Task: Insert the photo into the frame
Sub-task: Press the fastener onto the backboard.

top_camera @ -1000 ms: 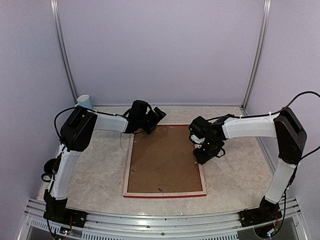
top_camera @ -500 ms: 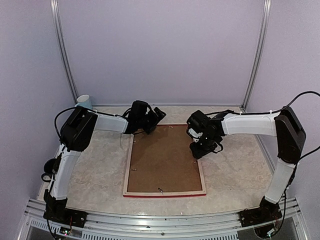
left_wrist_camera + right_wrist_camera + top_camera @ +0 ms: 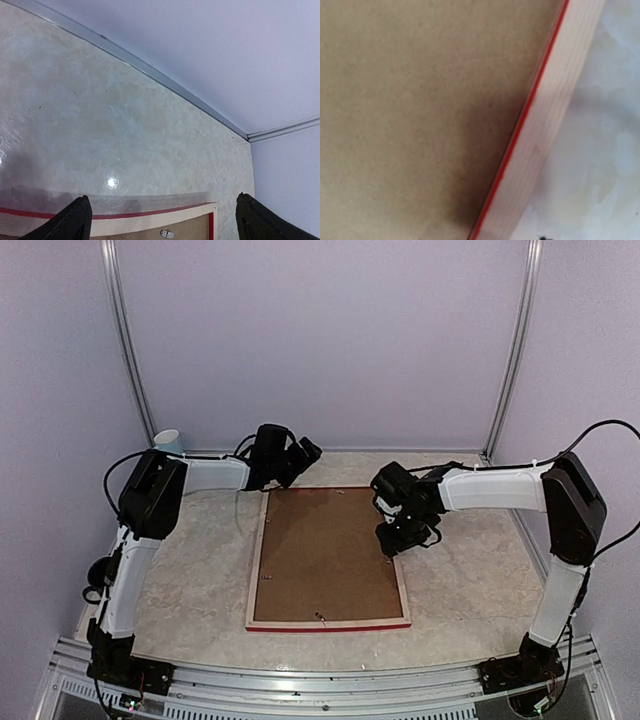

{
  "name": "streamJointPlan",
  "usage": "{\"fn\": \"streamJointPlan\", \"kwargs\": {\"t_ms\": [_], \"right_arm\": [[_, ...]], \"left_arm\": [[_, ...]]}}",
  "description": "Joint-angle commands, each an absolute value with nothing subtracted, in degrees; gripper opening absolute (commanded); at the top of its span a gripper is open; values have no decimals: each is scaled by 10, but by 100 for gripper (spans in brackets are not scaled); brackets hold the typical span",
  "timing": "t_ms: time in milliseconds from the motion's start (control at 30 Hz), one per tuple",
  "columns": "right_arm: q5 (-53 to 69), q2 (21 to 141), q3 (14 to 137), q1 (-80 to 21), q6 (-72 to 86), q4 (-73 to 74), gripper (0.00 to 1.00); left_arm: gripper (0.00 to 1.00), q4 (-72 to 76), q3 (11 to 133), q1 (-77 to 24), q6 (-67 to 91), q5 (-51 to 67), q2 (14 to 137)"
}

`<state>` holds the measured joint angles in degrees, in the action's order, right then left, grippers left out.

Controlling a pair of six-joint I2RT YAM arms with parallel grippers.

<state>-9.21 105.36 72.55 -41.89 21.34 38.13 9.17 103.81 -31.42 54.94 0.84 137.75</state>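
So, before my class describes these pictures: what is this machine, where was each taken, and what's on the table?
It is a robot: two arms bolted at the near edge of a table, each ending in a two-finger pincer. The wide picture looks down from above and behind; the other two come from wrist cameras. On it lies a frame, back up, with a brown backing board in it; a cup stands far left. The left pincer hangs open by the frame's far left corner, holding nothing. The right pincer is at the frame's right bar; whether it grips cannot be told. No photo shows.
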Motion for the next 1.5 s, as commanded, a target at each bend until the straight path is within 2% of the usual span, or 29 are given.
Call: {"fn": "streamJointPlan", "kwargs": {"t_ms": [0, 100, 367, 500, 733, 1067, 1267, 1367, 1467], "right_arm": [[-103, 1052, 733, -419, 233, 367, 51], [-95, 1047, 726, -415, 238, 365, 51], [-83, 1041, 696, -412, 246, 347, 50], [-90, 1037, 684, -412, 238, 334, 49], [-93, 1026, 663, -410, 241, 311, 49], [-30, 1027, 659, -375, 249, 248, 42], [-6, 1040, 659, -358, 253, 231, 38], [-1, 1048, 660, -357, 252, 227, 38], [-1, 1055, 662, -357, 251, 225, 38]], "left_arm": [[99, 63, 1081, -312, 500, 39, 1370], [99, 46, 1031, -317, 476, 46, 1318], [99, 57, 736, -355, 413, -32, 1096], [99, 38, 647, -385, 384, -51, 1022], [99, -64, 568, -428, 368, -115, 940], [98, -62, 499, -429, 376, -109, 915], [81, -59, 495, -425, 376, -98, 935], [75, -52, 492, -417, 378, -86, 945], [74, -47, 484, -406, 385, -85, 954]]}}
